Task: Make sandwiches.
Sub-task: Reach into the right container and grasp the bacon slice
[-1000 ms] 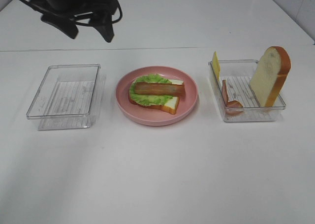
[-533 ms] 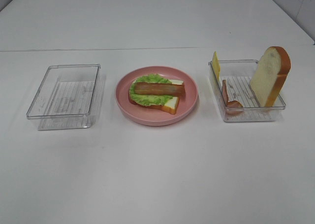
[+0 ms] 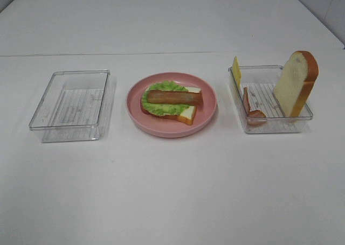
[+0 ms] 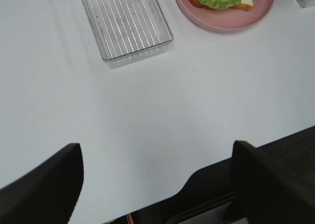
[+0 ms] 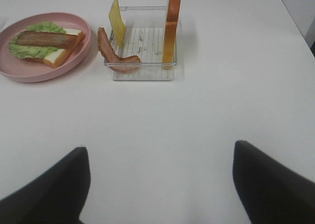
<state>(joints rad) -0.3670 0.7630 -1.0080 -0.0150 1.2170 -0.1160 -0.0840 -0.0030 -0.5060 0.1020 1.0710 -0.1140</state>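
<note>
Half-built sandwich (image 3: 171, 100) on the pink plate (image 3: 161, 131), at the middle of the desk (image 3: 172, 191). The stack so far, judged from the layers: one bread slice at the bottom, lettuce (image 3: 159, 108) over it, and one bacon strip (image 3: 173, 97) lying across the top. Still to be added are the cheese slice (image 3: 235, 70), a second bacon strip (image 3: 251, 110) and the top bread slice (image 3: 295, 83). All three stand or lean in the right tray (image 3: 269, 128), just beside the plate. The left tray (image 3: 69, 127) shows nothing inside. By this reckoning the task is about halfway done.

Both pincers are released and grasp nothing. The left pincer (image 4: 157, 152) and the right pincer (image 5: 161, 152) each hang with jaws spread wide over the near part of the desk, well apart from the food.

Compared with the frame one second earlier, the dark arm over the far left of the desk has left the high view. The plate, trays and ingredients lie unchanged.
</note>
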